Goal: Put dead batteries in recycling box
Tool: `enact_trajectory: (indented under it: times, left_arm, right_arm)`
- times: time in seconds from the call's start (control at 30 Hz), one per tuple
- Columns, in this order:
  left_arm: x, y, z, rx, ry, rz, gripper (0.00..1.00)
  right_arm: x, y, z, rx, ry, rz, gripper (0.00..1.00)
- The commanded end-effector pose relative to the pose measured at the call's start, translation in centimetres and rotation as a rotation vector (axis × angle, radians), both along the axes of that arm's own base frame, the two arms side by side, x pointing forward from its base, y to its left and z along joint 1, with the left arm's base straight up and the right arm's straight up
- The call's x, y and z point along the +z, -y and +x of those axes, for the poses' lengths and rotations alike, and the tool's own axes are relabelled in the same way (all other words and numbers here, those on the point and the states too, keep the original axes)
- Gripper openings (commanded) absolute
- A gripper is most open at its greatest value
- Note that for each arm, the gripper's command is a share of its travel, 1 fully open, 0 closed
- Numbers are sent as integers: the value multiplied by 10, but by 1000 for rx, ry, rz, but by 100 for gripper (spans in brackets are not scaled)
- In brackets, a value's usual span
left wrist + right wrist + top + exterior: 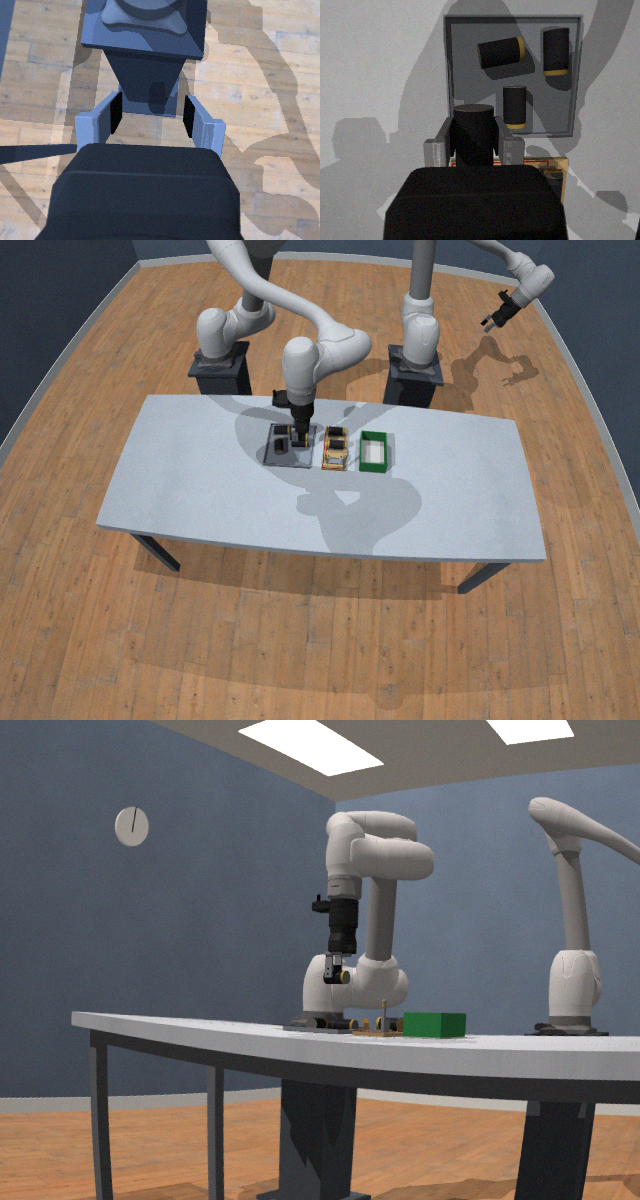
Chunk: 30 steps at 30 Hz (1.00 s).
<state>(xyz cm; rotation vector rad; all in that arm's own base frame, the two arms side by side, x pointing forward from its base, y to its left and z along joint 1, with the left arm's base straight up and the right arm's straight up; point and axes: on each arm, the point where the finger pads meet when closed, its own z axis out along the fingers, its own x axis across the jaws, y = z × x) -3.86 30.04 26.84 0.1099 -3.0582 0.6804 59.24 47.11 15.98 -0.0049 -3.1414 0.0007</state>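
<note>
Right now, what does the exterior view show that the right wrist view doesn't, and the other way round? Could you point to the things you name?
Only the exterior view: the green box point(434, 1024), the wall clock point(131, 826) and the other arm point(571, 890).

Only the right wrist view: the gray tray's inside floor point(470, 85), seen from above.

Both: the right gripper point(337, 976) point(474, 128) closed on a dark battery point(344, 977) point(473, 120), held up off the table point(232, 1040) point(360, 75).

A round white clock hangs on the blue wall; bright panels glow in the ceiling. Wood planks cover the floor; a pale skirting board edges it.
</note>
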Motion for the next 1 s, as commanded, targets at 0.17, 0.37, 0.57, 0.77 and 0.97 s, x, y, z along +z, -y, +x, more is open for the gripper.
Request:
enact_trajectory:
  times: [0.17, 0.37, 0.57, 0.77, 0.97]
  left_arm:
    - [1, 0, 0, 0, -1, 1, 100]
    - [1, 0, 0, 0, -1, 1, 100]
    - [1, 0, 0, 0, -1, 1, 100]
    - [1, 0, 0, 0, -1, 1, 100]
    - [1, 0, 0, 0, -1, 1, 100]
  right_arm:
    - [-11, -1, 0, 0, 2, 2, 57]
    - [-64, -1, 1, 0, 2, 2, 57]
    - [-77, -1, 1, 0, 2, 2, 57]
    - [-77, -1, 1, 0, 2, 2, 57]
    - [-77, -1, 1, 0, 2, 2, 57]
